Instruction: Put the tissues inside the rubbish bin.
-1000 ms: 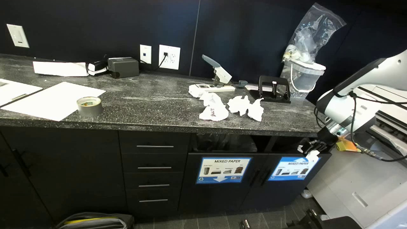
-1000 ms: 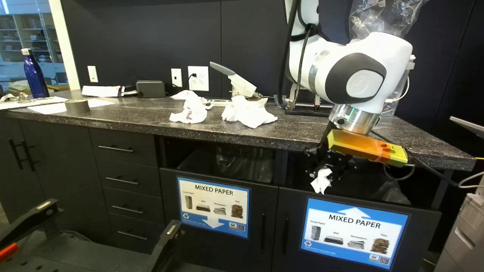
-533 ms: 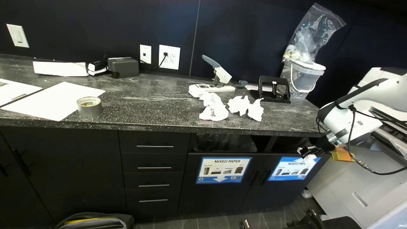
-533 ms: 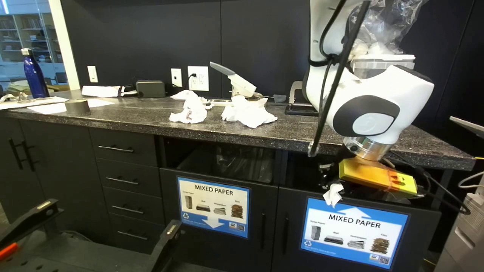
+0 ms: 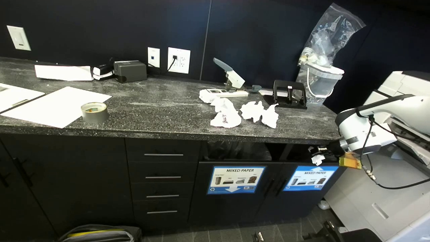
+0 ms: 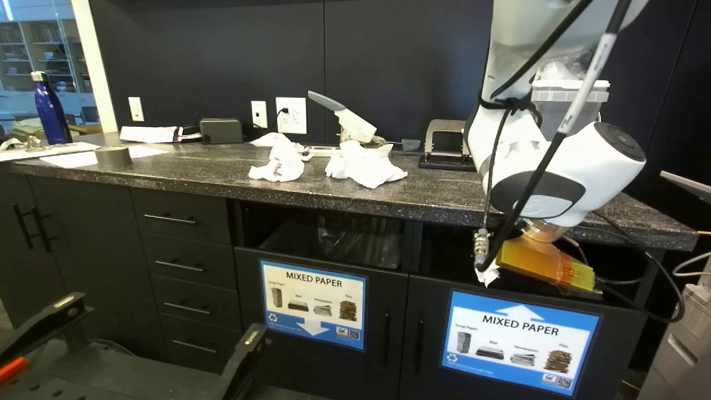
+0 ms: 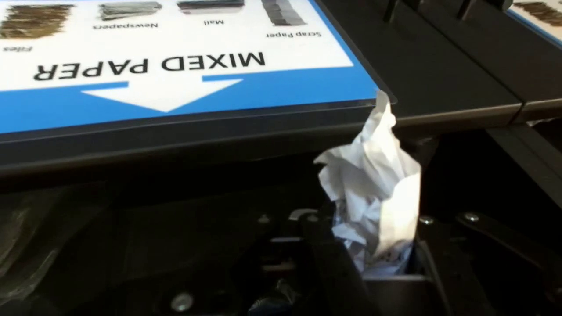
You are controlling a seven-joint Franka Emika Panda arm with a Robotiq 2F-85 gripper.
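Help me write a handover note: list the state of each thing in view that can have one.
Held tissue, crumpled
Gripper, shut on it
Other tissues, crumpled, on the counter
Drawers, all four shut
Paper-bin doors, both shut
Stapler-like tool, handle raised
Hole punch, upright
Blue bottle, upright, capped
Tape roll, lying flat
Clear tub, upright
Black plug, in the wall outlet

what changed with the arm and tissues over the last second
In an exterior view, the gripper has shifted left and slightly up, and the arm has dropped and levelled out. The gripper keeps hold of its tissue: nothing was newly grasped or let go. The crumpled tissues on the counter stayed as they were.
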